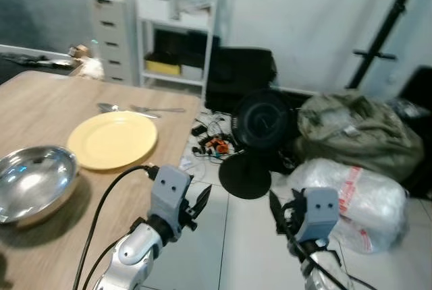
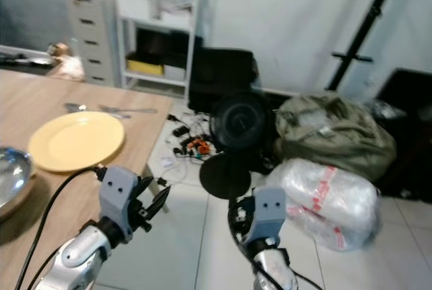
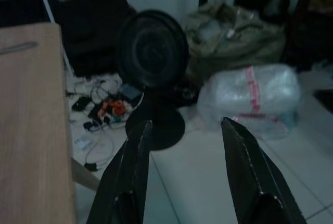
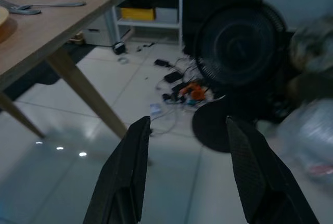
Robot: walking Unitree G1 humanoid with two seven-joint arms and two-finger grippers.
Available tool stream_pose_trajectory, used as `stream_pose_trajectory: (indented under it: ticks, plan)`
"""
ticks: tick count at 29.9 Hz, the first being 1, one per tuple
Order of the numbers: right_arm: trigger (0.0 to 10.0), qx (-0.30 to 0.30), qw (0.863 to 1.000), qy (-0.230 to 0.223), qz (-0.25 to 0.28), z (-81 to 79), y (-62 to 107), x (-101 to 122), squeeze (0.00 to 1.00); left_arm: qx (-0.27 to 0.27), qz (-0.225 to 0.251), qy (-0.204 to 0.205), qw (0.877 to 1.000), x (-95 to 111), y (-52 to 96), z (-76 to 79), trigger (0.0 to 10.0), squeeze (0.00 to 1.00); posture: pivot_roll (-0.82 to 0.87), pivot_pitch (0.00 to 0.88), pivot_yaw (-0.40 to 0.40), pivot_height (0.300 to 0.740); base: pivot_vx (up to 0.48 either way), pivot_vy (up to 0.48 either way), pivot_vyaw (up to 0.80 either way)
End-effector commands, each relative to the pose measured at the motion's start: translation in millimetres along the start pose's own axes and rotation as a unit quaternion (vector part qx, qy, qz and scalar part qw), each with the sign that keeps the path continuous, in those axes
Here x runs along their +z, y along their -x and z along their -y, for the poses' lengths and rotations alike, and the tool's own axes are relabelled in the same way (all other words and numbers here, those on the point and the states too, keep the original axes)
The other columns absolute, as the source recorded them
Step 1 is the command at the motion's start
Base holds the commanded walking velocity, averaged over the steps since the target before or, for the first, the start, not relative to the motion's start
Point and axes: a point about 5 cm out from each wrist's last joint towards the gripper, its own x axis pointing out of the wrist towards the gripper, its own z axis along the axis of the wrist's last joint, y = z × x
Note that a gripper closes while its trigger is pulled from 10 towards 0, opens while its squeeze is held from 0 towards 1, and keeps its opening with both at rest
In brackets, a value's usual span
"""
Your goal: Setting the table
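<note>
Matt wooden table (image 1: 40, 111), glossy yellow plate (image 1: 113, 139), shiny metal bowl (image 1: 32, 181).

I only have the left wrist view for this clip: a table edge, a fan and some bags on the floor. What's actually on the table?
Observer: A yellow plate lies on the wooden table, with a metal bowl beside it, nearer the robot.
Operator: Any cutlery?
Observer: Yes, a spoon and a fork lie just beyond the plate, toward the table's far edge.
Operator: Is either arm holding something?
Observer: No. The left gripper hangs past the table's corner and the right gripper over the tiled floor, both with jaws open and empty.
</note>
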Motion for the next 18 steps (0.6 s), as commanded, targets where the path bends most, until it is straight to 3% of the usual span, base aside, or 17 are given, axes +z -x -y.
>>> stream_pose_trajectory:
  ticks: [1, 4, 6, 8, 14, 18]
  plan:
    - [9.6, 0.028, 0.999, -0.019, -0.011, 0.3, 5.9, -3.1, 0.00, -0.010, -0.007, 0.003, 1.000, -2.8, -1.1, 3.4, 10.0, 0.00, 0.06, 0.077, 0.039, 0.740, 0.000, 0.000, 0.00]
    - [10.0, 0.105, 0.993, -0.050, -0.024, -8.8, 10.1, -2.0, 0.00, -0.029, -0.009, 0.012, 0.999, -2.4, -1.0, 2.9, 10.0, 0.00, 0.05, 0.078, 0.041, 0.740, 0.000, 0.000, 0.00]
    - [10.0, 0.185, 0.980, -0.071, -0.039, -16.5, 18.6, 0.2, 0.00, -0.056, -0.012, 0.017, 0.998, -1.9, 1.1, 2.3, 10.0, 0.00, 0.05, 0.078, 0.041, 0.740, 0.000, 0.000, 0.00]
    - [10.0, 0.221, 0.971, -0.073, -0.045, -17.8, 23.8, 2.6, 0.00, -0.077, -0.012, 0.019, 0.997, -0.3, 3.3, 0.7, 10.0, 0.00, 0.05, 0.078, 0.043, 0.740, 0.000, 0.000, -0.40]
    - [10.0, 0.263, 0.961, -0.071, -0.046, -17.9, 27.8, 9.4, 0.00, -0.127, -0.014, 0.034, 0.991, 2.9, 8.2, 0.2, 10.0, 0.00, 0.05, 0.076, 0.046, 0.740, 0.000, 0.000, -0.79]
    - [10.0, 0.253, 0.964, -0.068, -0.043, -15.1, 25.9, 10.6, 0.00, -0.143, -0.017, 0.035, 0.989, 2.7, 8.5, 2.9, 10.0, 0.00, 0.05, 0.075, 0.048, 0.740, 0.000, 0.000, -0.78]
